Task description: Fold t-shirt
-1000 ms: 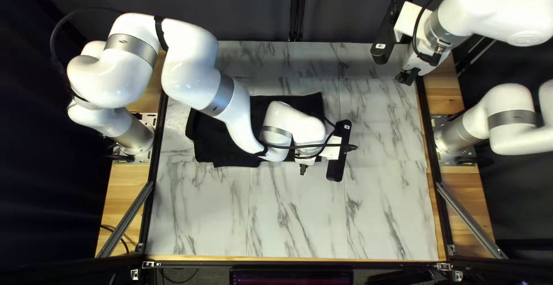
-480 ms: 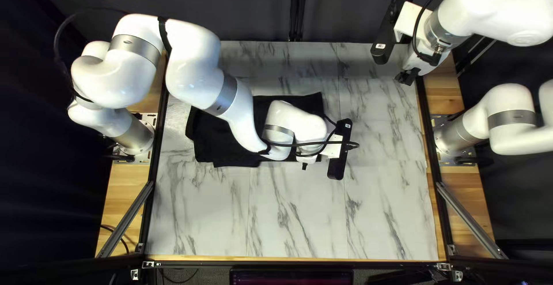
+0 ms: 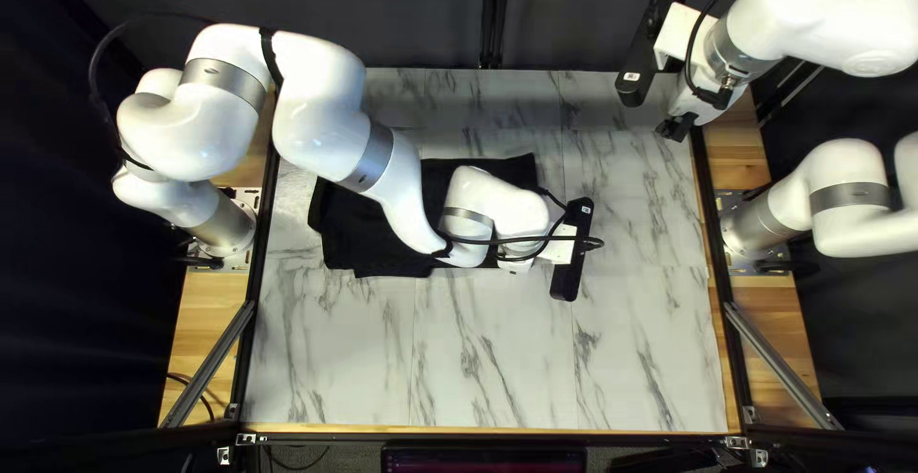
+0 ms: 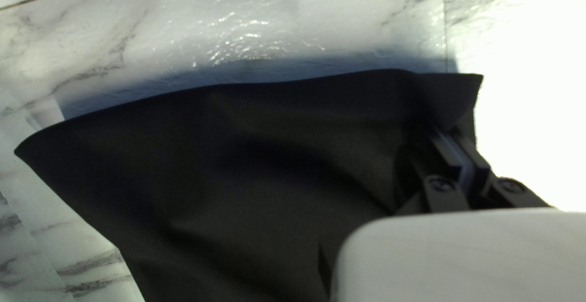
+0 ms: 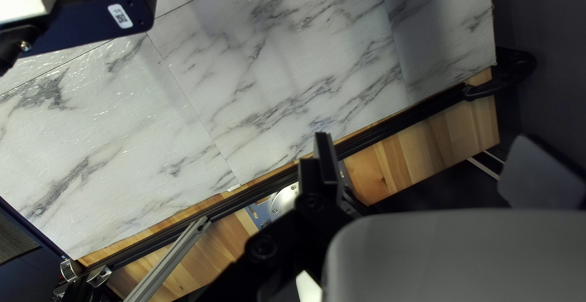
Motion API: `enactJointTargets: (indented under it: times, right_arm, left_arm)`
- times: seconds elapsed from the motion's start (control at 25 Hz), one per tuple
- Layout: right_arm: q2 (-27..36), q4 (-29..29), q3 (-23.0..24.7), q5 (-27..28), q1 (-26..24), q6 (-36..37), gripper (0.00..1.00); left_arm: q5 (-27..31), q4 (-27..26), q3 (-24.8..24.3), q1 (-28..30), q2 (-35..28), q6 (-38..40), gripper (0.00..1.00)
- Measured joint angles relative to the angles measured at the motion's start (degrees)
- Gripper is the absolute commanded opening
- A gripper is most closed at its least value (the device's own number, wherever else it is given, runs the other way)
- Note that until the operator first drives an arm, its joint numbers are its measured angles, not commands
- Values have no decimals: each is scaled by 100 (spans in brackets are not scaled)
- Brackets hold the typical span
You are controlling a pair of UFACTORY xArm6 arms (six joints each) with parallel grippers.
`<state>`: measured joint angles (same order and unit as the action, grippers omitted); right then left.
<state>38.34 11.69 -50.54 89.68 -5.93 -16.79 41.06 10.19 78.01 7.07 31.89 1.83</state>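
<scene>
In the top left view my left gripper (image 3: 517, 265) is at the near edge of the black t-shirt (image 3: 361, 234), its fingertips hidden under the arm. The left wrist view shows that gripper (image 4: 456, 138) shut on the t-shirt (image 4: 244, 167), close to a corner. A long edge of the cloth stands off the table over a blue shadow. My right gripper (image 3: 677, 127) hangs high over the table's far right corner, away from the shirt. It is shut in the right wrist view, where both fingers show together.
A marble-patterned tabletop (image 3: 488, 358) lies under the cloth, with dark metal rails along both sides. My left forearm (image 3: 320, 138) crosses above the shirt. The camera bar (image 3: 573, 253) on my left wrist juts out right of the gripper.
My left wrist has shifted a little to the right, and the dark tip that showed below it is out of sight. My right arm is still.
</scene>
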Motion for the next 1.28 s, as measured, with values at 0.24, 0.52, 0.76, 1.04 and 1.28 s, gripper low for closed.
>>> enactJointTargets:
  times: [0.24,0.52,0.76,1.04,1.28]
  right_arm:
    - [0,0,0,0,0,0,100]
    - [0,0,0,0,0,0,100]
    - [0,0,0,0,0,0,100]
    - [0,0,0,0,0,0,100]
    - [0,0,0,0,0,0,100]
  left_arm:
    - [-128,-178,37,-27,41,-137,7]
    - [-250,-378,130,-39,121,-240,18]
    - [-294,-444,172,-46,146,-231,100]
    - [-401,-400,-322,-24,-209,-89,100]
    - [-359,-163,-931,133,-843,345,100]
